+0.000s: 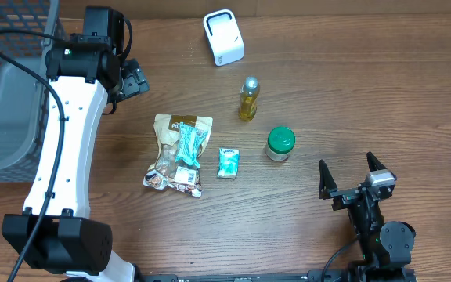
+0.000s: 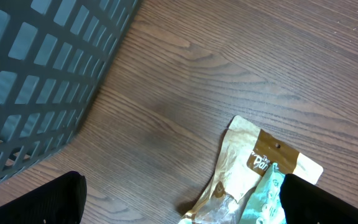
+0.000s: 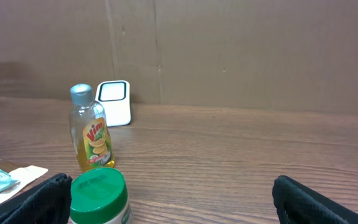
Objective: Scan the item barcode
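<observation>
Left end effector (image 2: 180,186): jaws spread wide, nothing between them. It hangs above the desk (image 1: 382,86) at its far left, just beside the basket (image 1: 2,94). Both dark fingers (image 2: 42,202) show at the bottom corners of the left wrist view.

Right end effector (image 1: 346,161): jaws equally wide, holding nothing. It sits low at the near right side and faces the far wall.

Scanner (image 1: 223,37): a white unit standing near the far edge of the desk, clear of both arms. In the right wrist view it stands behind the bottle, close to the brown wall.

Snack bag (image 1: 180,153): a tan pouch lying flat left of centre, top edge toward the far side. A long teal pack (image 1: 190,143) lies on top of it. The bag's upper corner shows below the left end effector in the wrist view, untouched.

Small teal packet (image 1: 228,162): flat on the desk just right of the snack bag, apart from it.

Bottle (image 1: 247,99): yellow liquid, silver cap, upright near the centre, between the scanner and the jar.

Jar (image 1: 280,144): green lid, upright, near the bottle on its near right. It is the item closest to the right end effector, well apart from it.

Basket: dark grey mesh, at the left edge of the desk.
</observation>
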Robot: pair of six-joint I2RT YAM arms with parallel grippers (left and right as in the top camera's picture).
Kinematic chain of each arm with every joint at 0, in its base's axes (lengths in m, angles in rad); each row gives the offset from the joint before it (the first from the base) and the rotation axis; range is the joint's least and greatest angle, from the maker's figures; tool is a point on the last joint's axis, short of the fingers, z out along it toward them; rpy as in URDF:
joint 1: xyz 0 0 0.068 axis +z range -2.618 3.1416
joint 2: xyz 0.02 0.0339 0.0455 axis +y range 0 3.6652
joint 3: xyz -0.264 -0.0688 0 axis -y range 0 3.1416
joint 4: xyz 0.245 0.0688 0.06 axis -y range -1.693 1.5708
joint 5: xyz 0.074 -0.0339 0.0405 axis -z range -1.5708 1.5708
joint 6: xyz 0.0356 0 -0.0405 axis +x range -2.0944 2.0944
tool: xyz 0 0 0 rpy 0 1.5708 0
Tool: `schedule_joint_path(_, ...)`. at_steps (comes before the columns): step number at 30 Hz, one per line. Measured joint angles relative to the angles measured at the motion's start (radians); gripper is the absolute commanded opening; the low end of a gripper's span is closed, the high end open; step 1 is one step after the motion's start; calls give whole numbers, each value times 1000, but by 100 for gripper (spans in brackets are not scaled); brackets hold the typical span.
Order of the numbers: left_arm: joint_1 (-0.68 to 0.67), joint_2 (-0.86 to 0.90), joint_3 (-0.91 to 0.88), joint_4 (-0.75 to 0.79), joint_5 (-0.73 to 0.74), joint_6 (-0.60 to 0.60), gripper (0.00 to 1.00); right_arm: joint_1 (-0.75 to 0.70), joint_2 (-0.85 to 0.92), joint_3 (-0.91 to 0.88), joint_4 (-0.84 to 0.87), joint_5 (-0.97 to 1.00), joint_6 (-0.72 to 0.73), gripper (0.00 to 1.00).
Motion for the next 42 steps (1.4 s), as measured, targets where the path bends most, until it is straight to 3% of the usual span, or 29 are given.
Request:
schedule_joint_path(30, 0, 0, 0, 0, 0, 0, 100, 0, 0, 10, -38, -37, 157, 100)
schedule_joint_path(35, 0, 0, 0, 0, 0, 0, 100, 0, 3, 120, -104, -45, 201, 100)
schedule_joint_path(42, 0, 0, 0, 0, 0, 0, 100, 0, 152, 455, -264, -49, 226, 100)
